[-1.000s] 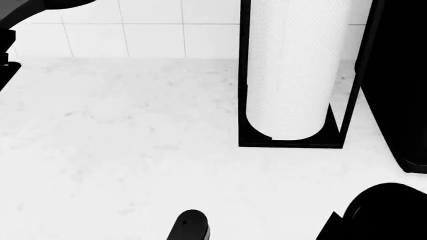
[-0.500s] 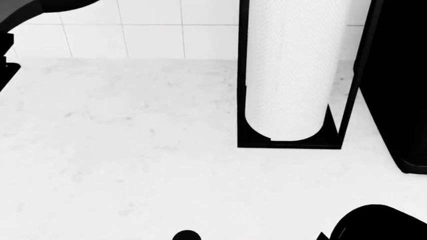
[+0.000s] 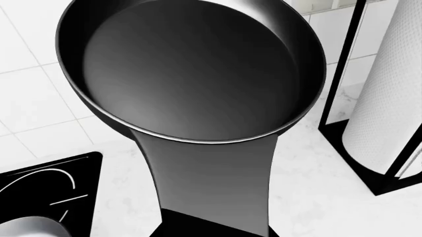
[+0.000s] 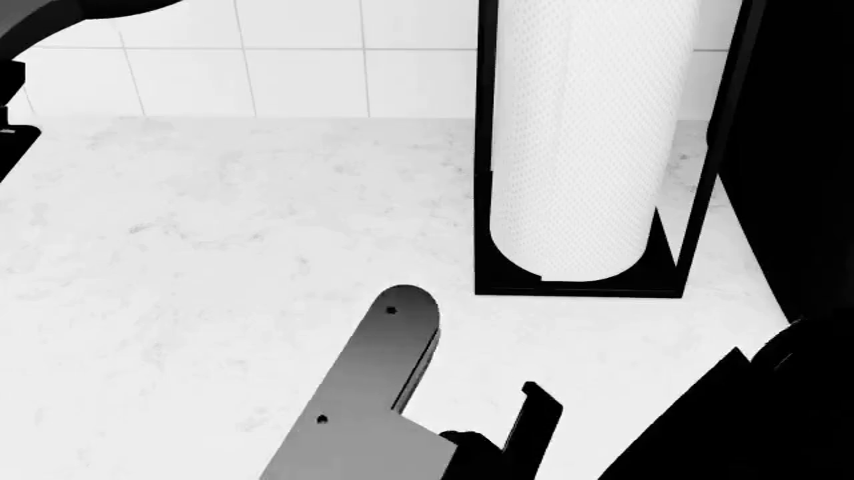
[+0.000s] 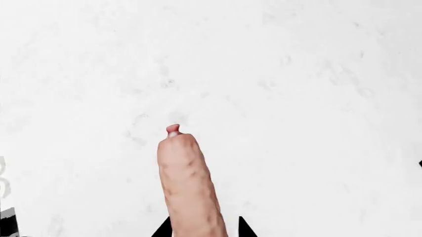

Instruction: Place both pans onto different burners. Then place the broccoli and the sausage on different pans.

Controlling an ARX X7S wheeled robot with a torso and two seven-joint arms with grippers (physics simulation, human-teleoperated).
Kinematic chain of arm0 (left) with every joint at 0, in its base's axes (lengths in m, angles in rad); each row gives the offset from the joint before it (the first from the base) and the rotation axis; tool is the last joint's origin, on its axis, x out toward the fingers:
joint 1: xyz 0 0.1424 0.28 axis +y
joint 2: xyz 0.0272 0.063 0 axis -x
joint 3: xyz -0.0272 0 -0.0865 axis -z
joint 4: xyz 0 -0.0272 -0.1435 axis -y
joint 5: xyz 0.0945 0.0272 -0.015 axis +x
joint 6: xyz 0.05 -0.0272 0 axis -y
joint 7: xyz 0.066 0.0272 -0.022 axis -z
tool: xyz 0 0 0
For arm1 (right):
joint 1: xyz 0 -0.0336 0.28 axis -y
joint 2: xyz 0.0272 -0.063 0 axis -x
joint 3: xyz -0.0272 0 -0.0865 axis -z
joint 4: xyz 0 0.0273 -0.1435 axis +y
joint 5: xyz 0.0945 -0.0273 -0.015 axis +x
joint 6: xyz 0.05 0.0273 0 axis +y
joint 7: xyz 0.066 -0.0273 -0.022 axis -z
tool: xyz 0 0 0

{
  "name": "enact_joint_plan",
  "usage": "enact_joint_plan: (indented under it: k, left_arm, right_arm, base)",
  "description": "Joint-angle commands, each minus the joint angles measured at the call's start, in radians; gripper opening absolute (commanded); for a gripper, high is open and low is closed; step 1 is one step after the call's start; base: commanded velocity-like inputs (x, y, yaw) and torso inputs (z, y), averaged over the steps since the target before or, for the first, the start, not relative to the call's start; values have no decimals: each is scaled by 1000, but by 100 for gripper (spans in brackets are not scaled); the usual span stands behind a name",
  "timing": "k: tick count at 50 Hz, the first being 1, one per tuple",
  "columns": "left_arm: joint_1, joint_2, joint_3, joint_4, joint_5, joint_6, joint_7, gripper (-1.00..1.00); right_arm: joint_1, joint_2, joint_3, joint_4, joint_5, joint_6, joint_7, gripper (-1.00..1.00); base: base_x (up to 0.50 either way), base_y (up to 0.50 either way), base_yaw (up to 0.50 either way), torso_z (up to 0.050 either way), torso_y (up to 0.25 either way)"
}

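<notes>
In the left wrist view a dark grey pan is held in the air by its flat handle, and my left gripper is shut on that handle. Below it lies a corner of the black cooktop with a white burner outline. A pale grey curved rim on the cooktop may be the second pan. My right gripper is shut on the pink-beige sausage, which sticks out over white counter. The head view shows the flat grey housing of my right gripper. The broccoli is out of view.
A paper towel roll stands in a black frame on the white marble counter, near the tiled wall. A tall black object fills the right edge. The same roll is close beside the held pan.
In the head view my right arm has come up from the bottom edge. Its grey gripper housing now reaches well over the counter. The paper towel holder has not moved.
</notes>
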Motion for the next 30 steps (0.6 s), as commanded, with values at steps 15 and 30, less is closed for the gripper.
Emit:
enact_joint_plan:
  k: [15,30]
  left_arm:
    - [5,11,-36,8,13,30,11,-100]
    - [108,-54,-98,42,-258,166,-100,-100]
  right_arm:
    - [113,93,158,47,-58,-205,162,-100]
    - [167,159,272,22,-69,-358,260,-100]
  base:
    - [0,0,0,0,1]
    - [0,0,0,0,1]
